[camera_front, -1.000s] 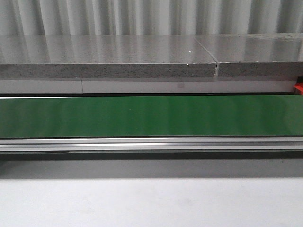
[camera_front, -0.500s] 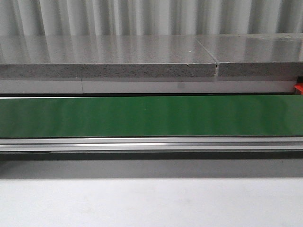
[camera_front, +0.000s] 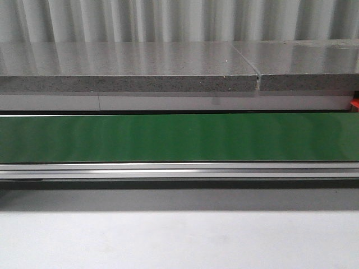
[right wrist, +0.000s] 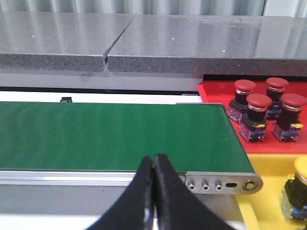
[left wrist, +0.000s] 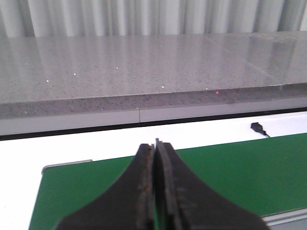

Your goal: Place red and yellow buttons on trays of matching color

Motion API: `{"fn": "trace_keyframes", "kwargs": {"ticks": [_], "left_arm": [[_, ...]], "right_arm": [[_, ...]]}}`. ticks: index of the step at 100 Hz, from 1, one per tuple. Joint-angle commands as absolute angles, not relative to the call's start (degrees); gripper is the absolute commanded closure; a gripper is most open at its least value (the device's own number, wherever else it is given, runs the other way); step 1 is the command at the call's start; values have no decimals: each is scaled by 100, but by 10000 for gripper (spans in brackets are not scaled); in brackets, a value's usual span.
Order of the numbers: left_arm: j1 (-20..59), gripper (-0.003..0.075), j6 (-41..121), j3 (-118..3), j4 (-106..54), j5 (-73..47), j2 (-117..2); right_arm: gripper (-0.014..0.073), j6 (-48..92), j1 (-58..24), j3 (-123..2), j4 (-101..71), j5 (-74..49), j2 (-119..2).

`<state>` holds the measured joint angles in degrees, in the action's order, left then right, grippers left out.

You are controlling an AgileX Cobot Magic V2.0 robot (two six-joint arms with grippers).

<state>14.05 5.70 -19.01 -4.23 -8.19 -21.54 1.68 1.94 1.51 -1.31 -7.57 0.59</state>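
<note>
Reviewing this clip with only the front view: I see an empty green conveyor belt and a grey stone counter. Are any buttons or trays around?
Observer: Yes. The right wrist view shows a red plastic tray past the belt's end, holding four red mushroom-head push buttons.
Operator: Any yellow ones?
Observer: One yellow mushroom-head push button sits on a yellow plastic tray beside the red tray.
Operator: And the grippers?
Observer: The left gripper and right gripper both have their jaws shut, holding nothing.
</note>
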Motion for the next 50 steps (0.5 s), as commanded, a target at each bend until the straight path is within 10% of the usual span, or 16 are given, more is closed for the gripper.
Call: {"fn": "trace_keyframes", "kwargs": {"ticks": [1, 50], "left_arm": [[1422, 741, 574, -1834, -157, -37, -2178], [402, 741, 476, -184, 0, 865, -910]], "right_arm": [[662, 185, 231, 72, -145, -340, 92], [662, 185, 231, 72, -145, -340, 92]]}}
